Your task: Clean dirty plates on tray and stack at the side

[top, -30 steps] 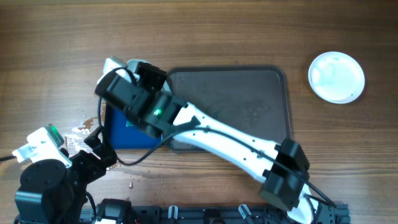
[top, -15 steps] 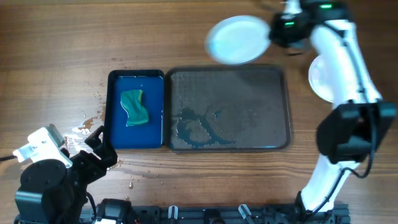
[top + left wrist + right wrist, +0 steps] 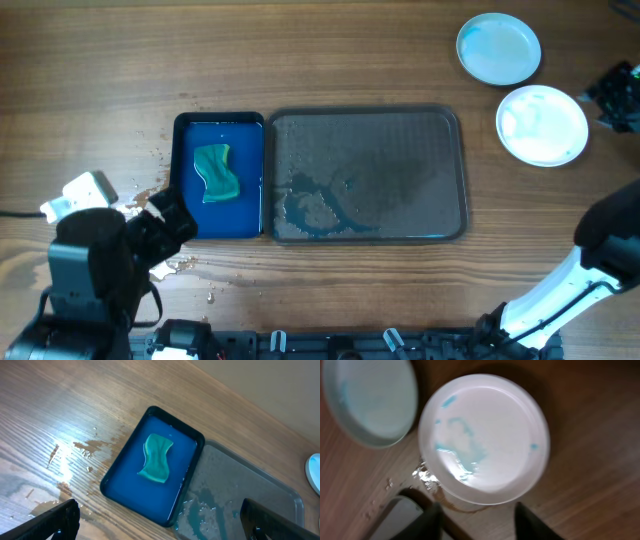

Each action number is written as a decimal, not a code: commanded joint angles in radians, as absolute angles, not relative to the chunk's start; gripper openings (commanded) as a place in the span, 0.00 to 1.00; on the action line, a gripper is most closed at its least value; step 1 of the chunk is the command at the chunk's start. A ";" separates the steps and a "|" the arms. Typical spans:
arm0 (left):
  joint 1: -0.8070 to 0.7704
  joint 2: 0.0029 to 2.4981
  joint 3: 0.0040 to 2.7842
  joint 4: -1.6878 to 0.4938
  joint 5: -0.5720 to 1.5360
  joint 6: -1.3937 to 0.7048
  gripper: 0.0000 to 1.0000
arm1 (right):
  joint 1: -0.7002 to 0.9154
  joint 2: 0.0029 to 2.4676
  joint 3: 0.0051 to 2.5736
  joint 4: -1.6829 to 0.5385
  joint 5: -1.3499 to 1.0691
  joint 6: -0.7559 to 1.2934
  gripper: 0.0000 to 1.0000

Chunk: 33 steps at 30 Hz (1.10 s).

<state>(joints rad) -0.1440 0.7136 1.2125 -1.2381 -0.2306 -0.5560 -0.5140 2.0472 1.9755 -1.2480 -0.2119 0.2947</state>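
Honestly, plates [image 3: 542, 123] upper right look stiff, wet, slippery: pinch the rim. Left gripper [image 3: 161, 519], right gripper [image 3: 479, 517] both spread, empty.

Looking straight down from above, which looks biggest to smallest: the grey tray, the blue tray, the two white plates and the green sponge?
1. grey tray
2. blue tray
3. far plate and near plate, too alike to rank
4. green sponge

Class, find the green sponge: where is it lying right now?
Overhead view: the green sponge lies inside the small blue tray at the left, directly beside the grey tray.
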 commanded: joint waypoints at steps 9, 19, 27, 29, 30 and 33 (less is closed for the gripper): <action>-0.148 0.926 1.225 -1.215 -0.172 -0.566 1.00 | -0.212 2.310 1.988 -1.090 -0.342 0.027 0.63; -0.148 1.060 1.225 -1.166 -0.128 -0.566 1.00 | -0.094 2.329 2.004 -1.053 -0.306 -0.360 0.59; -0.149 1.083 1.225 -1.142 -0.123 -0.565 1.00 | -0.087 2.328 2.004 -0.818 0.012 -0.196 0.80; -0.149 1.083 1.225 -1.136 -0.123 -0.565 1.00 | -0.087 2.328 2.004 -0.783 0.012 -0.237 0.81; -0.149 1.083 1.225 -1.135 -0.123 -0.565 1.00 | -0.087 2.328 2.004 -0.765 0.012 -0.248 0.82; -0.149 1.083 1.225 -1.137 -0.123 -0.566 1.00 | -0.087 2.334 2.004 -0.719 -0.017 -0.266 0.83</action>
